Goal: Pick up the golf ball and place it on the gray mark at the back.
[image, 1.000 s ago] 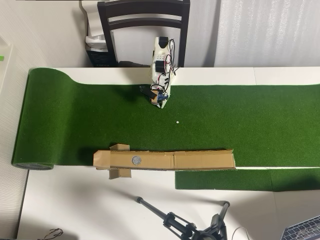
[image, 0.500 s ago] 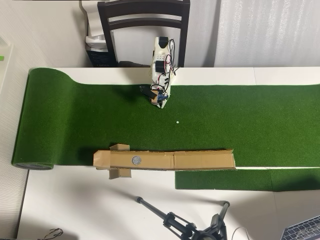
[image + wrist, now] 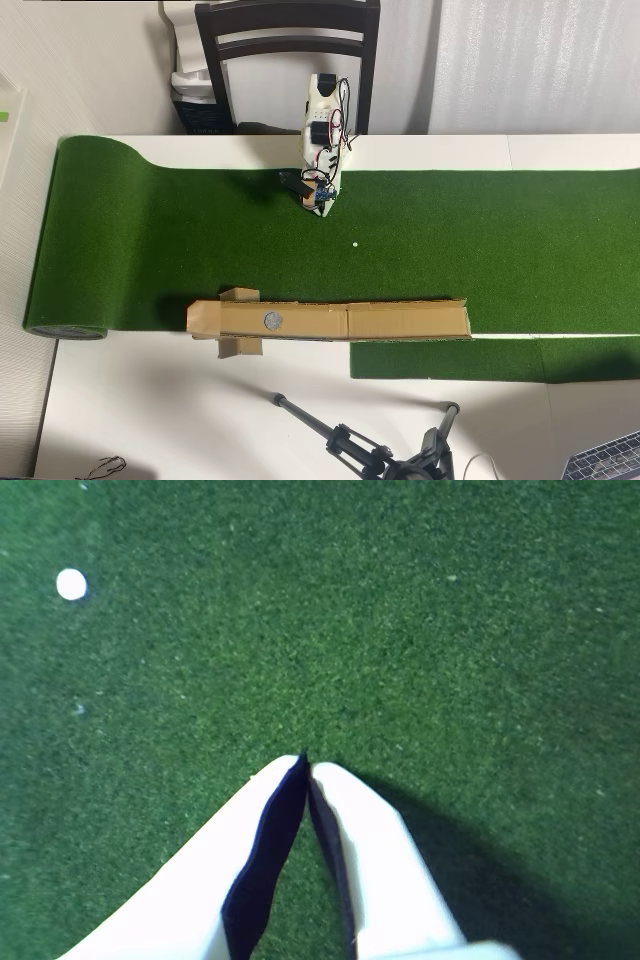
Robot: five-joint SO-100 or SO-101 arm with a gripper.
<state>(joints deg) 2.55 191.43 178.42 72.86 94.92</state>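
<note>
No golf ball shows in either view. The gray mark (image 3: 272,320) is a round spot on a long brown cardboard strip (image 3: 400,320) lying along the near edge of the green turf (image 3: 150,240). My white arm stands at the turf's far edge in the overhead view, with the gripper (image 3: 322,206) pointing down at the turf. In the wrist view the gripper (image 3: 305,762) is shut, its two white fingers (image 3: 230,860) meeting at the tips with nothing between them. A tiny white dot (image 3: 71,584) lies on the turf up and left of the tips, and it appears just past the gripper in the overhead view (image 3: 355,243).
A dark chair (image 3: 288,40) stands behind the arm's base. A black tripod (image 3: 380,455) lies on the white table (image 3: 150,420) in front of the cardboard. The turf ends in a roll (image 3: 60,325) at the left, and a laptop corner (image 3: 610,462) shows at bottom right.
</note>
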